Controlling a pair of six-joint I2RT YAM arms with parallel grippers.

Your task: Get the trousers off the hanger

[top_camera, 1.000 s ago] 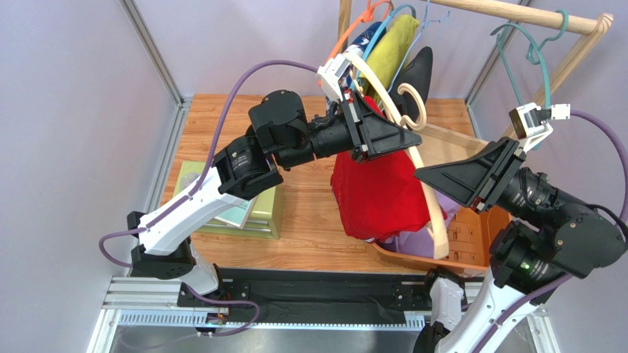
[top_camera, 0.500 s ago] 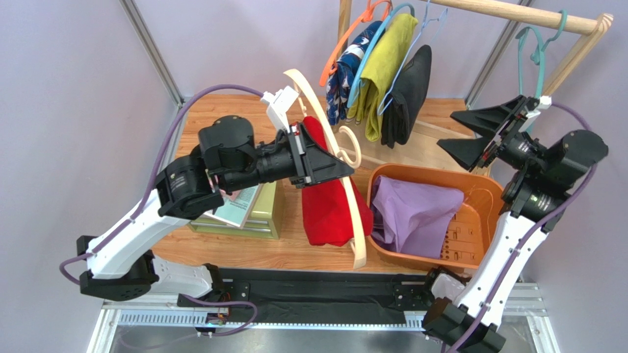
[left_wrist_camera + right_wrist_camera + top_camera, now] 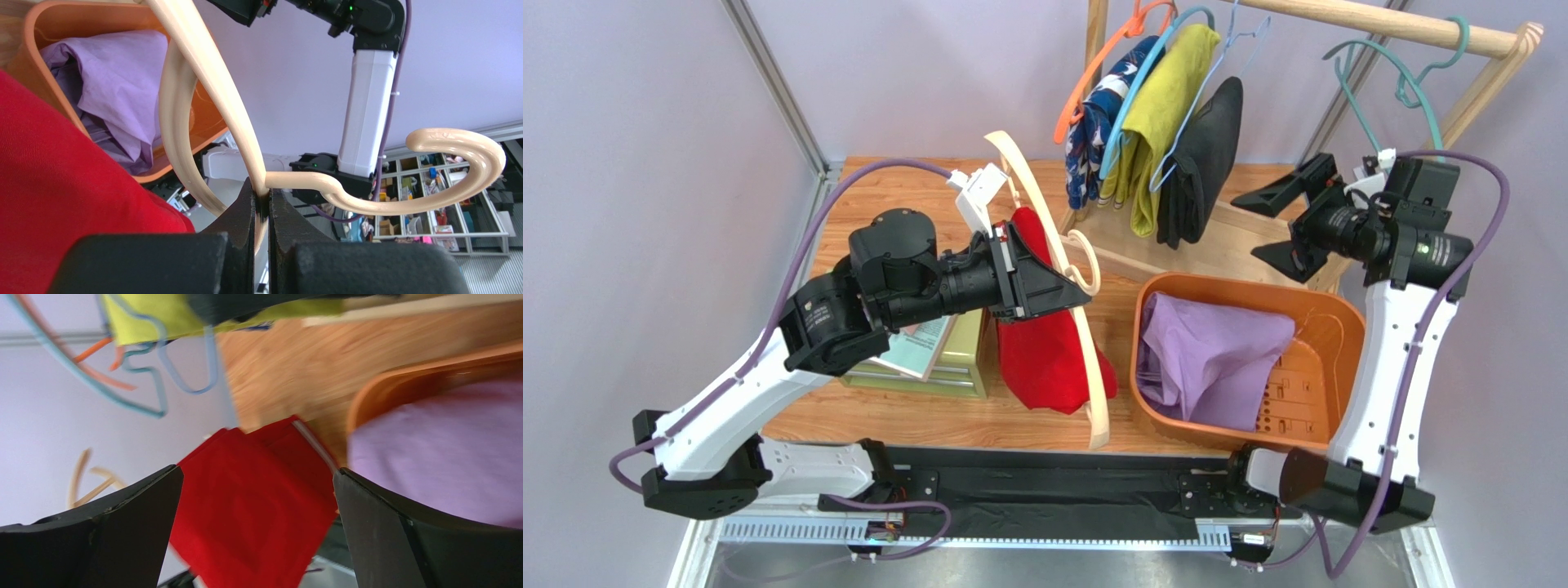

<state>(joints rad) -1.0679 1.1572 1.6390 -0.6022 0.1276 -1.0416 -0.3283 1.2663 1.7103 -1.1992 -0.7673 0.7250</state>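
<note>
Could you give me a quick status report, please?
Left gripper shut on cream curved hanger; red cloth trousers hang on it. Right gripper open, empty. Nothing blocking.

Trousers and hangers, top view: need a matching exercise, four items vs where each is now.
Items:
1. red trousers
2. lilac trousers
3. black trousers
4. teal hanger

Places:
A. in the orange basket
B. on the rail, with nothing on it
C. draped over the cream hanger pinched in the left fingers
D. on the rail, carried by a hanger

Pairs: 1-C, 2-A, 3-D, 4-B
</note>
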